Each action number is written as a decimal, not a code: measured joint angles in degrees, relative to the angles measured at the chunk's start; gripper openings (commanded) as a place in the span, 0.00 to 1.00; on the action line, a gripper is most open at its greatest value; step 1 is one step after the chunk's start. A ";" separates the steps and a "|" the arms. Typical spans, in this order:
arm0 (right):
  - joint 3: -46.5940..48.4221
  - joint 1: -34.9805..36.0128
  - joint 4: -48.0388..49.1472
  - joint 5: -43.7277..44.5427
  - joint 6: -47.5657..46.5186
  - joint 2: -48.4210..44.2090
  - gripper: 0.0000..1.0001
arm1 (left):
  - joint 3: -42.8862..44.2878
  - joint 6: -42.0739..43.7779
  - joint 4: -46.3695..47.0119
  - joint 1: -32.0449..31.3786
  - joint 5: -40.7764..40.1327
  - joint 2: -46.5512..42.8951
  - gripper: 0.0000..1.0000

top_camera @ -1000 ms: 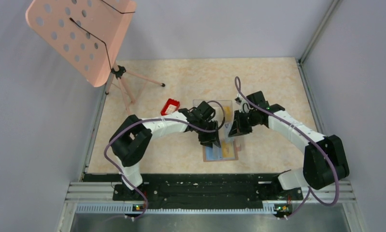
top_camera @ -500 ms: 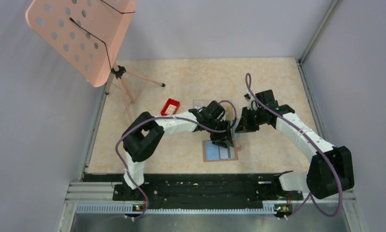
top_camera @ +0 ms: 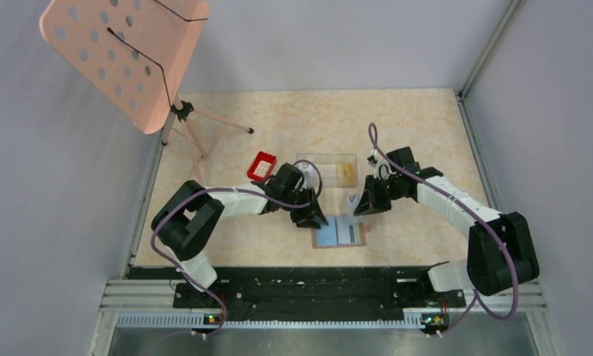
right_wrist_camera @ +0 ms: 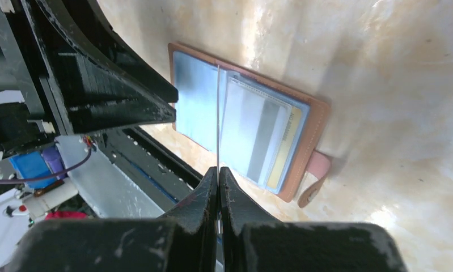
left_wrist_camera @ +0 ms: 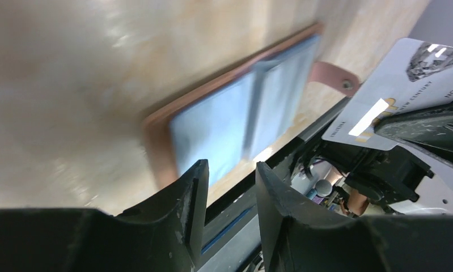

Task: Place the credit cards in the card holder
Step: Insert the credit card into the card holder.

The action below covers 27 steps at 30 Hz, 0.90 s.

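The card holder [top_camera: 339, 234] lies open near the table's front edge, blue lining up, and also shows in the left wrist view [left_wrist_camera: 229, 122]. In the right wrist view a yellow card [right_wrist_camera: 286, 148] sits in a sleeve of the card holder [right_wrist_camera: 310, 122]. My right gripper [top_camera: 364, 207] is shut on a pale whitish card [top_camera: 352, 200], held on edge above the holder's middle fold [right_wrist_camera: 218, 113]. The card's printed face shows in the left wrist view [left_wrist_camera: 402, 79]. My left gripper [top_camera: 312, 217] is open and empty, low at the holder's left edge [left_wrist_camera: 231, 170].
A clear plastic box [top_camera: 325, 165] with a yellow card [top_camera: 345, 171] in it stands behind the holder. A small red tray [top_camera: 261, 165] sits to its left. A pink perforated panel [top_camera: 122, 52] on a tripod stands at the back left.
My left gripper has drawn back a little to the left, to the open holder's left edge. My right gripper, still holding the pale card, has come down and nearer to the holder.
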 measured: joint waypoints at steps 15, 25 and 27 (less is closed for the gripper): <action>-6.32 6.43 11.96 -5.25 6.93 6.23 0.00 | -7.45 5.42 -10.01 4.61 -5.86 -7.50 0.15; -9.68 6.69 17.18 -4.70 9.01 8.72 0.00 | -5.18 6.56 -12.76 3.52 -7.61 -4.55 0.00; -9.79 6.69 17.27 -4.37 8.98 8.85 0.00 | -4.59 6.54 -13.22 3.30 -7.67 -4.02 0.00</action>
